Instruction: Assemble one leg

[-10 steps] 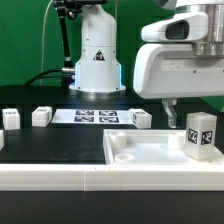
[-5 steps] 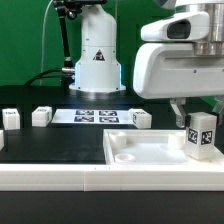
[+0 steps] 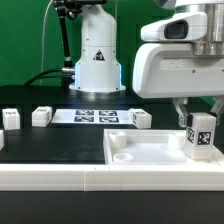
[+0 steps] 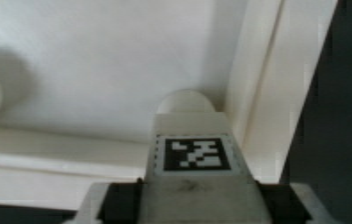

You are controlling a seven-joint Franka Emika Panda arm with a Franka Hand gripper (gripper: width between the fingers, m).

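Note:
A white leg post (image 3: 201, 136) with a black-and-white tag stands upright over the right end of the large flat white tray-like piece (image 3: 135, 155). My gripper (image 3: 197, 112) is shut on its top. In the wrist view the leg (image 4: 198, 150) runs out from between my two dark fingers (image 4: 102, 200), its rounded tip close to the tray's inner corner by the raised rim (image 4: 262, 80). I cannot tell whether the tip touches the tray floor.
Three more white tagged legs lie on the black table: one (image 3: 9, 119) at the exterior view's left, one (image 3: 42, 116) beside it, one (image 3: 140, 120) near the middle. The marker board (image 3: 93, 116) lies behind them. The robot base (image 3: 97, 55) stands at the back.
The gripper has closed on the leg over the tray's right end.

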